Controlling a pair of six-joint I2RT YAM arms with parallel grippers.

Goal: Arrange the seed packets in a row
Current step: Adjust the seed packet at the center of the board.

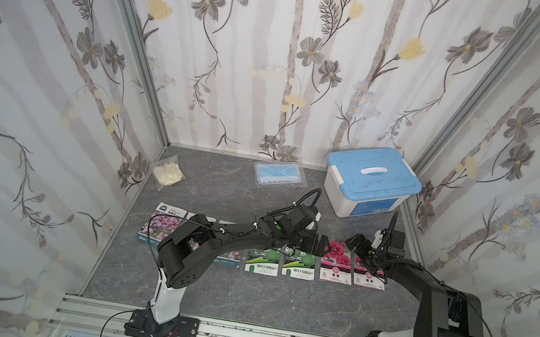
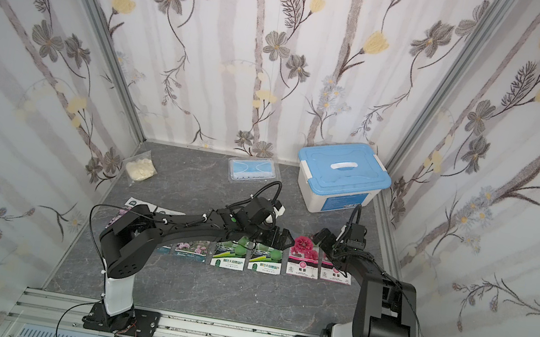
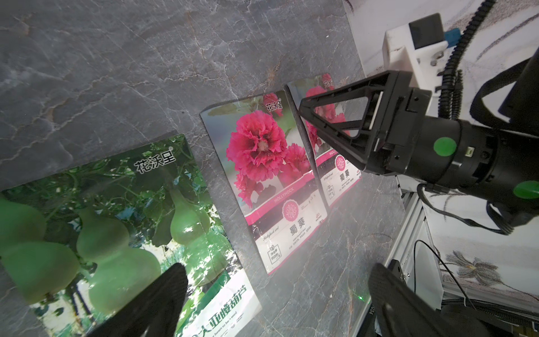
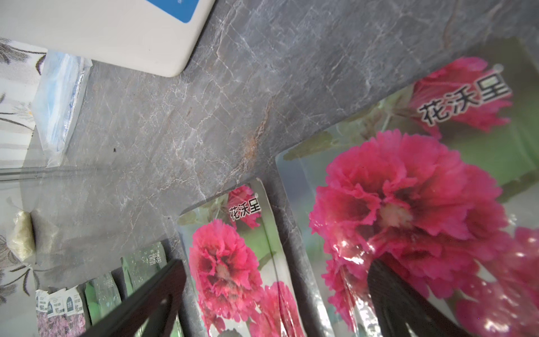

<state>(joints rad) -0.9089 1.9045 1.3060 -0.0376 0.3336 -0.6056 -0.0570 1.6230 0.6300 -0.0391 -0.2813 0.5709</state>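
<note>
Across the middle of the grey table we count seven seed packets in one row: three purple-flower packets at left, two green gourd packets, and two red hollyhock packets at right. Our left gripper hangs spread over the gourd-hollyhock gap. Our right gripper, also spread, hangs over the rightmost packet's far end.

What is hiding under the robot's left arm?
Purple-flower seed packets lie under the left arm. One shows well at the row's end; the others peek out only at their edges. Their middles are covered, so I cannot count them there.
</note>
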